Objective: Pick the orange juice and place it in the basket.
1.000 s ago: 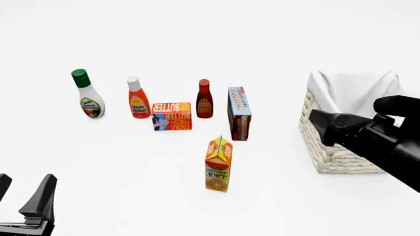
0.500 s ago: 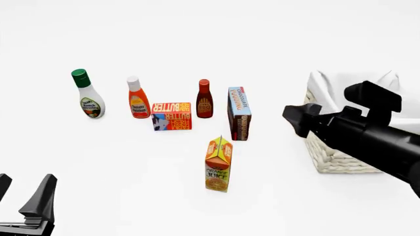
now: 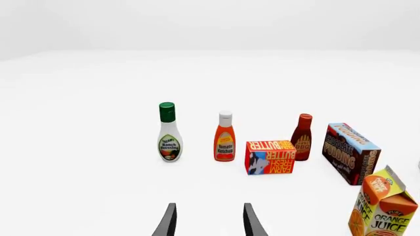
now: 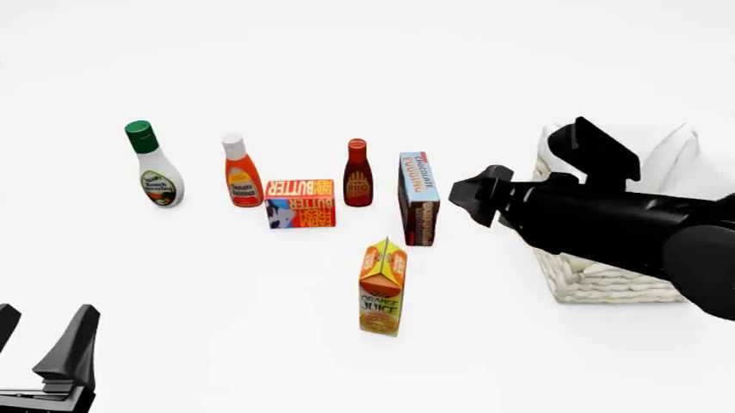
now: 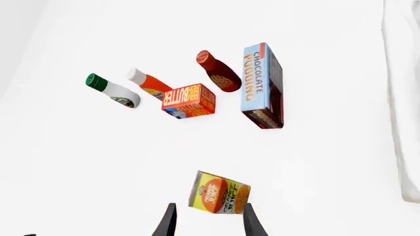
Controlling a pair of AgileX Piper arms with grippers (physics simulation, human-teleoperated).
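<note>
Upright near the middle of the white desk (image 4: pixel 230 327) stood the tall orange-and-yellow gable-top orange juice carton (image 4: pixel 383 287), its front reading "ORANGE JUICE" under a picture of an orange, closer to the arms than all the other groceries and touching none of them. Just behind it, a little to the right, the blue-and-brown box lettered "CHOCOLATE PUDDING" (image 4: pixel 419 199) stood on end. Left of that box were a dark brown sauce bottle with a red cap (image 4: pixel 357 174), a flat red-orange box marked "BUTTER" with its print upside down in the front view (image 4: pixel 299 203), an orange bottle with a white cap labelled "Tomato Ketchup" (image 4: pixel 241 171), and, farthest left, a white bottle with a green cap labelled "Ranch Dressing" (image 4: pixel 151 165).

At the right side sat the large cream-white woven wicker basket with a white cloth lining (image 4: pixel 597 280), well apart from the carton and partly hidden by the black right arm, which reached leftward across it. The right end effector (image 5: pixel 207 221) hung in the air above the desk between the pudding box and the basket, its fingers spread and holding nothing; in its wrist view the carton lay just beyond the fingertips. The left end effector (image 3: pixel 208 221) sat low at the near left corner, fingers likewise spread and holding nothing.
</note>
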